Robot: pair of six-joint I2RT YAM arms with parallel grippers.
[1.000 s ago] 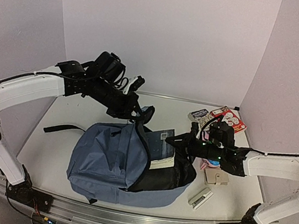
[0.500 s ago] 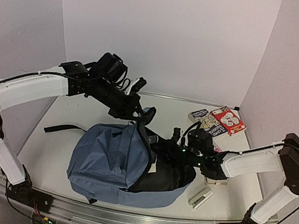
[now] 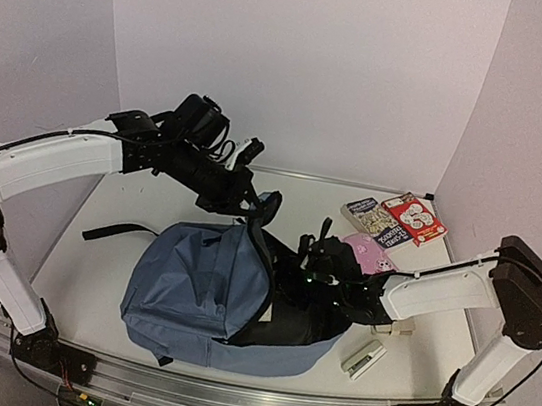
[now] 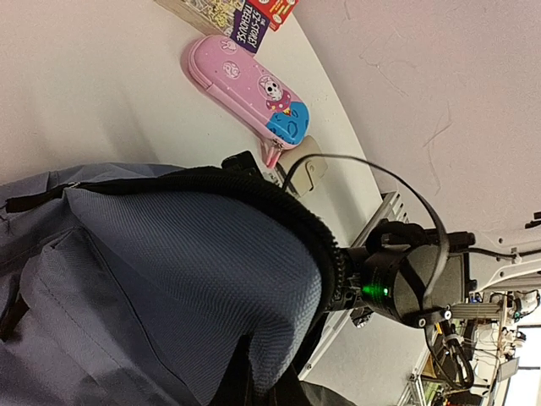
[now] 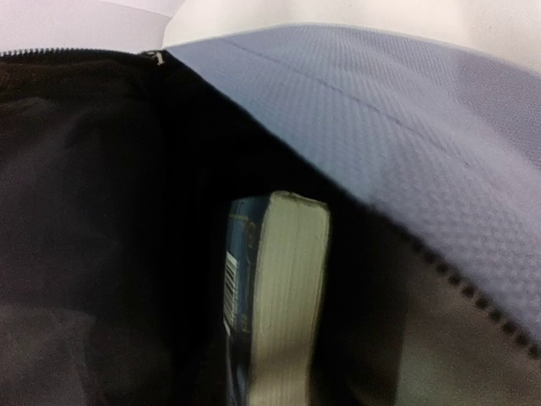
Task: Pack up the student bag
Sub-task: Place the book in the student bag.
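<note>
The student bag (image 3: 193,288), dusty-blue with dark lining, is lying on its side. Its unzipped mouth is gaping around the right gripper's (image 3: 290,284) jaws, its upper rim hanging pinched in the left gripper's (image 3: 254,204) jaws.

Pale lilac walls (image 3: 300,66) enclose a white table (image 3: 322,200); a metal rail (image 3: 223,398) lines its near edge.

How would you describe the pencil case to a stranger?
Find the big blue backpack in the middle. Right of it, before the two books in the far corner, lies the pencil case: the only pink thing, oblong, with a cartoon print.
</note>
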